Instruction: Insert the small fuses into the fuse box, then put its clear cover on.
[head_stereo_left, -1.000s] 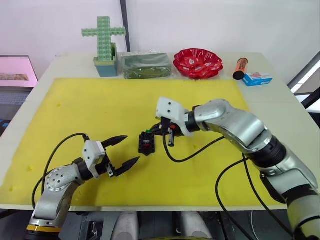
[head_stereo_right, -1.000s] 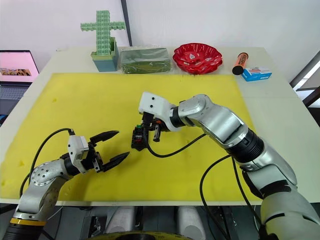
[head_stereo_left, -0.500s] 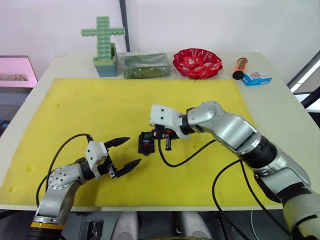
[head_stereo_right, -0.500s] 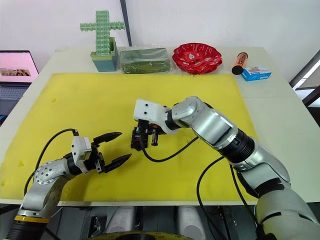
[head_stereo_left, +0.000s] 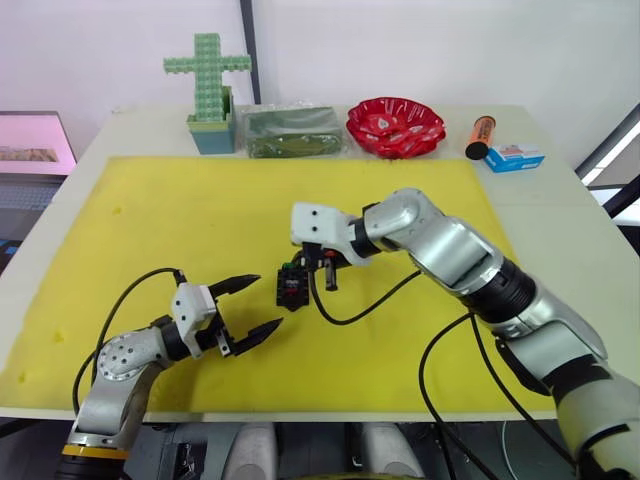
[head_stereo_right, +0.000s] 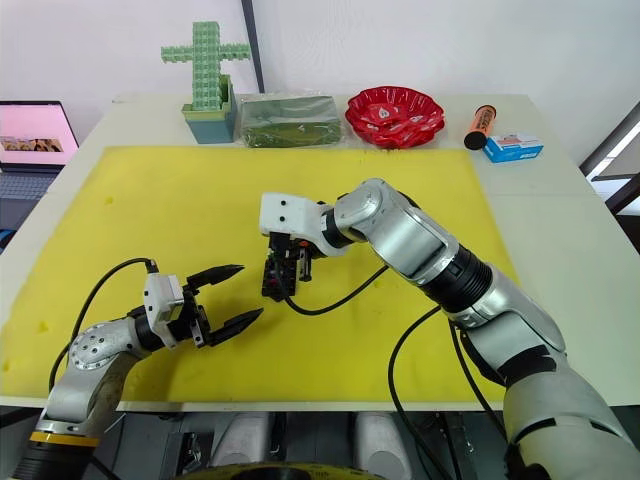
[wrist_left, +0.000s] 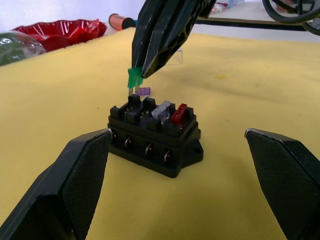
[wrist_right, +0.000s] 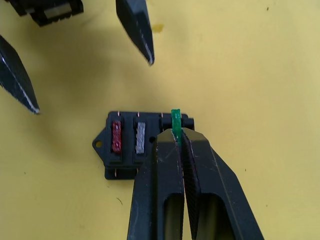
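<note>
The black fuse box (wrist_left: 155, 137) sits on the yellow mat (head_stereo_left: 150, 220), a little left of centre. A red fuse (wrist_left: 179, 114) and a grey-white fuse (wrist_left: 162, 110) stand in two of its slots. My right gripper (wrist_right: 178, 134) is shut on the green fuse (wrist_right: 175, 122), held just above an empty slot at the box's end. The purple fuse (wrist_left: 143, 91) lies on the mat behind the box. A faint clear piece, perhaps the clear cover (wrist_left: 176, 56), shows farther back. My left gripper (head_stereo_left: 268, 300) stands open just left of the box, holding nothing.
Along the table's back edge stand a green block cross (head_stereo_left: 207, 80), a clear-wrapped green packet (head_stereo_left: 292, 130), a red bowl (head_stereo_left: 395, 125), an orange tube (head_stereo_left: 480, 136) and a blue-and-white carton (head_stereo_left: 514, 157). A laptop (head_stereo_right: 35, 135) sits off the table's left.
My right gripper has moved left with the green fuse, from beside the fuse box to above its end slot. The left gripper has shifted slightly toward the box and stays open.
</note>
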